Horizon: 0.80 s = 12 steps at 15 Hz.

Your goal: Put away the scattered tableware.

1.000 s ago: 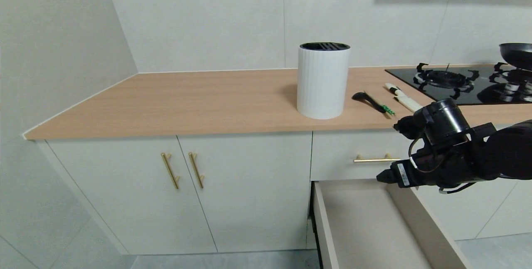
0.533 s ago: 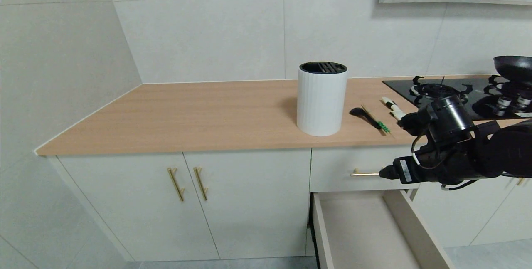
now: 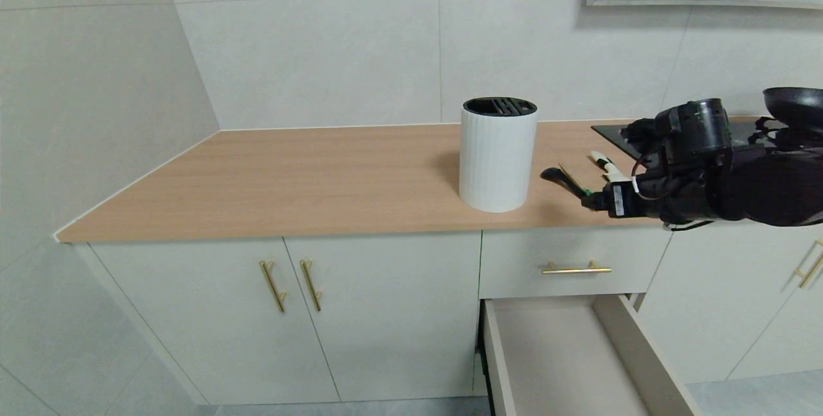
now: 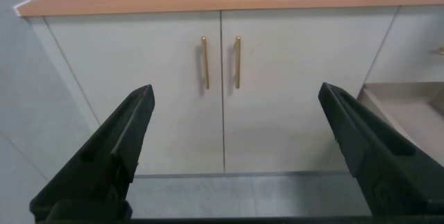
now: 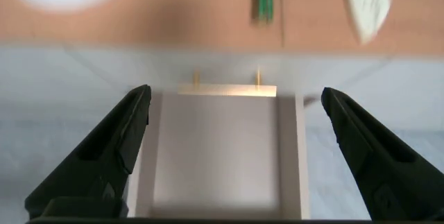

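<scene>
Hovering at the counter's (image 3: 321, 178) front edge, fingers spread wide, the right gripper (image 3: 588, 201) is near the black spoon (image 3: 558, 177) and knife (image 3: 604, 164); slotted white holder (image 3: 498, 155) upright beside them; drawer (image 3: 636, 358) pulled open below; left gripper (image 4: 236, 92) likewise wide.

We find a wood-topped table (image 3: 321, 178) running along pale tiled walls (image 3: 308, 49) into a corner. Below the table, two cream cabinet doors (image 3: 360, 319) carry brass handles (image 3: 271, 285). Under the table's right end, a drawer (image 3: 498, 352) stands open above the grey floor (image 3: 353, 408).
</scene>
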Tool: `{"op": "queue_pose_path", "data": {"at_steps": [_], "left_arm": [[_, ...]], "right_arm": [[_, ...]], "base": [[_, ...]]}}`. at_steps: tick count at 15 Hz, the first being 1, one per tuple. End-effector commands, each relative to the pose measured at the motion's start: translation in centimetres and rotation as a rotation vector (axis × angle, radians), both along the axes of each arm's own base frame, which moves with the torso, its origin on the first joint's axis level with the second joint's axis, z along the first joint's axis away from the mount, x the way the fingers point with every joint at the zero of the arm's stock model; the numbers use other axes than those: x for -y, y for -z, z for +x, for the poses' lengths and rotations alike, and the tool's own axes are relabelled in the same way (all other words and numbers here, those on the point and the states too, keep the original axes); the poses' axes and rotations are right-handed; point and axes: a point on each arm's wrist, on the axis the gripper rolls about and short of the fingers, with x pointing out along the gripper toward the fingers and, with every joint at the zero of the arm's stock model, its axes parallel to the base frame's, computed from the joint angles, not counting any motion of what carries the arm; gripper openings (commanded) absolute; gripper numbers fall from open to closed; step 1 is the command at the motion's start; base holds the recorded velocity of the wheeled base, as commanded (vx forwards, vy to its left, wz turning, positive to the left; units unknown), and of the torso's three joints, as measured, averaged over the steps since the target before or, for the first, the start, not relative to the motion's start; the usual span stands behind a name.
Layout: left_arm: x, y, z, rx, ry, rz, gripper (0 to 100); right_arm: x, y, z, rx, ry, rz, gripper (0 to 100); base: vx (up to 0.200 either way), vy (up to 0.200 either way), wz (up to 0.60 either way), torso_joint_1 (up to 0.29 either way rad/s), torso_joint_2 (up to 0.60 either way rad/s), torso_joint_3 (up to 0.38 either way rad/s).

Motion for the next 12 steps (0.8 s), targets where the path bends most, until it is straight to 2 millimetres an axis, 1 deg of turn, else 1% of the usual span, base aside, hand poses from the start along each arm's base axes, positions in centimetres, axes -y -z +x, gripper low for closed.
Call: {"op": "queue_pose_path", "data": {"at_steps": [1,2,3,5,7,9,11,12], "left_arm": [[0.0,0.0,0.0,-0.001,0.000,0.000,100],[0.0,0.0,0.0,-0.001,0.000,0.000,100],[0.0,0.0,0.0,-0.001,0.000,0.000,100],[0.0,0.0,0.0,-0.001,0.000,0.000,100],[0.0,0.0,0.0,-0.001,0.000,0.000,100],[0.0,0.0,0.0,-0.001,0.000,0.000,100],[0.0,0.0,0.0,-0.001,0.000,0.000,100],[0.0,0.0,0.0,-0.001,0.000,0.000,100]], "right_arm": [[0.5,1.2,2.8,-0.001,0.028,0.000,100],[1.1,2.1,3.8,-0.010,0.052,-0.004,100],[2.4,2.9,4.7,-0.005,0.088,-0.004,100],[3.9,3.2,5.9,0.067,0.117,0.008,100],[3.9,3.8,6.6,0.110,0.107,-0.008,100],[3.4,4.4,6.7,0.106,0.093,-0.009,100],[2.6,4.9,6.6,0.093,0.070,-0.006,100],[2.5,4.9,6.6,0.093,0.068,-0.006,100]], "base": [[0.000,0.000,0.00,0.000,0.00,0.000],[0.000,0.000,0.00,0.000,0.00,0.000],[0.000,0.000,0.00,0.000,0.00,0.000],[0.000,0.000,0.00,0.000,0.00,0.000],[0.000,0.000,0.00,0.000,0.00,0.000],[0.000,0.000,0.00,0.000,0.00,0.000],[0.000,0.000,0.00,0.000,0.00,0.000],[0.000,0.000,0.00,0.000,0.00,0.000]]}}
